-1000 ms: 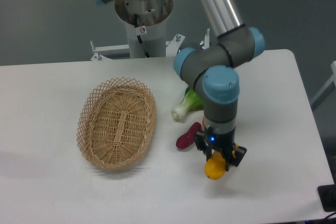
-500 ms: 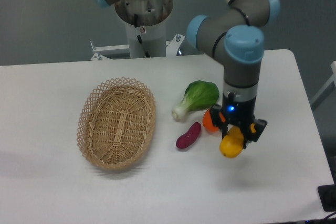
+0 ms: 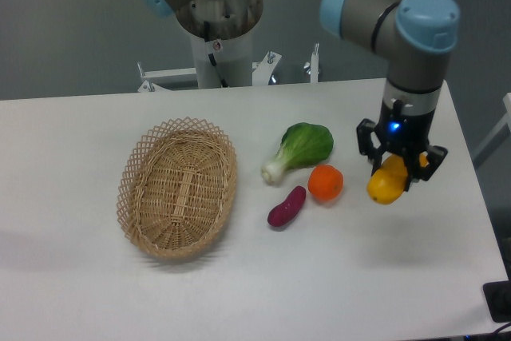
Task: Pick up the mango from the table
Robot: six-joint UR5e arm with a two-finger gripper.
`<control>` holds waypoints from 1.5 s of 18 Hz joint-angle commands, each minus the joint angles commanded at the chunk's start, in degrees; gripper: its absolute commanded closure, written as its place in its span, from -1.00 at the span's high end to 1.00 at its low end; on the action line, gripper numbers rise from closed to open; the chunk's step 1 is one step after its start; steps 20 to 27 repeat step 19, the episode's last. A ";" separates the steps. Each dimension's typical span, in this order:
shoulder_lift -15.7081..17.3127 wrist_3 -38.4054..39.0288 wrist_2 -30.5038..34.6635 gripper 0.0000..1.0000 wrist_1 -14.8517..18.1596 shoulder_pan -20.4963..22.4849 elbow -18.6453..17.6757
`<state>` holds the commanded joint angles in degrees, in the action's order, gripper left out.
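The mango (image 3: pixel 386 184), yellow and rounded at its lower end, hangs above the white table (image 3: pixel 72 277) at the right side. My gripper (image 3: pixel 397 167) is shut on it, its black fingers clamping the fruit from both sides, with a blue light on the wrist just above. The upper part of the mango is hidden between the fingers.
A round orange (image 3: pixel 325 182) and a purple sweet potato (image 3: pixel 287 207) lie left of the gripper. A green leafy vegetable (image 3: pixel 299 148) lies behind them. An oval wicker basket (image 3: pixel 178 188) stands on the left half. The table's right edge is close to the gripper.
The arm has lifted the mango and carried it right and back, from in front of the sweet potato to beyond the orange, which is now uncovered.
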<state>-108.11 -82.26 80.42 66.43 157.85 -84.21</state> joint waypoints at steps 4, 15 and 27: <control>0.00 -0.09 0.26 0.04 1.07 0.18 0.89; 0.26 -0.09 0.35 0.04 1.07 0.18 1.06; 0.26 -0.09 0.26 0.04 1.15 0.27 1.24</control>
